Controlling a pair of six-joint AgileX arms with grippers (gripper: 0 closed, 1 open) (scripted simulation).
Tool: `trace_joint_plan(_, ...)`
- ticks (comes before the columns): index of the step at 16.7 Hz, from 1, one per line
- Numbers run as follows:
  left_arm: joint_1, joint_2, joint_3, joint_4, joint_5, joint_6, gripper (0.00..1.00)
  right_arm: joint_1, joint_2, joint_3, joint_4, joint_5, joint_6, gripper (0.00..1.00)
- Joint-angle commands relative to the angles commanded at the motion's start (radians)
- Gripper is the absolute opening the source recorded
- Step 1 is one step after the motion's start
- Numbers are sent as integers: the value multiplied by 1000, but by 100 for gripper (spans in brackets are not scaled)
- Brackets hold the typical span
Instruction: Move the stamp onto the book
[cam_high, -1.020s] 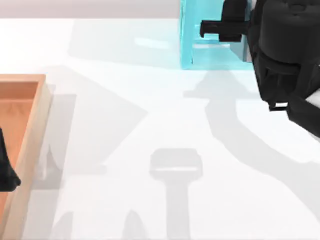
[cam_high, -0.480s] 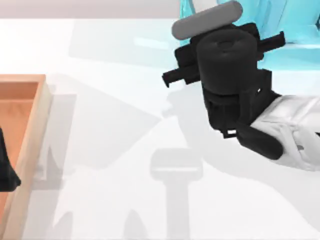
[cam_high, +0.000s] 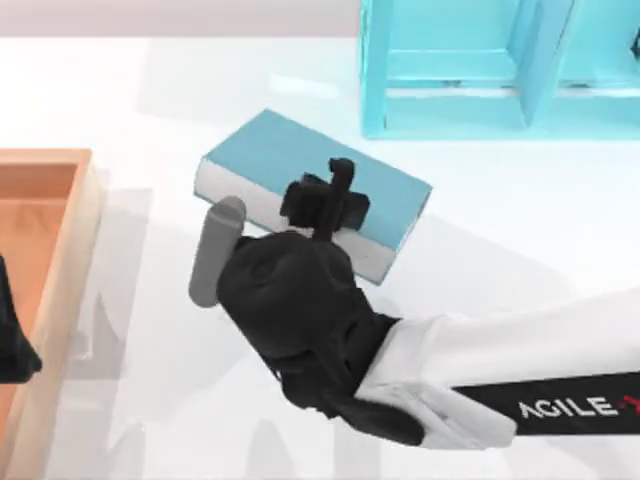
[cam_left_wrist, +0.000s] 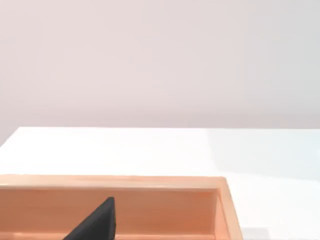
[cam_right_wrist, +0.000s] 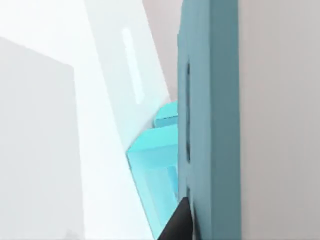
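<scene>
Above the white table (cam_high: 520, 240), between the cyan shelf unit (cam_high: 375, 80) and the wooden tray (cam_high: 70, 260), the book (cam_high: 270, 160) hangs tilted, with our right gripper (cam_high: 330, 200) clenched on its near edge. We judge it stiff, fairly heavy and smooth-covered, best pinched across its thickness. The top view gives its whole outline; the right wrist view shows its cover edge-on. Our left gripper (cam_high: 15, 345) sits parked over the tray.

flat rectangular book (cam_high: 330, 170) has a plain teal-blue cover with white page edges, the compartment shelf unit (cam_high: 450, 100) at 1 o'clock is a brighter cyan, long wooden tray (cam_high: 60, 260) at 9 o'clock is orange-brown with grain, plain white table (cam_high: 500, 250), right arm (cam_high: 470, 370) black and white
</scene>
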Motion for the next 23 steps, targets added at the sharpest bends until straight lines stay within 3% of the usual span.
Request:
trace_joint_plan(3,0,0,0,0,0,0,100,65,54,8,9,28,-156,0)
trace_joint_plan(6,0,0,0,0,0,0,100,92,73,10,13,39,-216,0)
trace_joint_plan(18,0,0,0,0,0,0,100,100,71,1,6,47,-202,0)
trace_joint_plan(23,0,0,0,0,0,0,100,100,133,-20,91,48,-201,0)
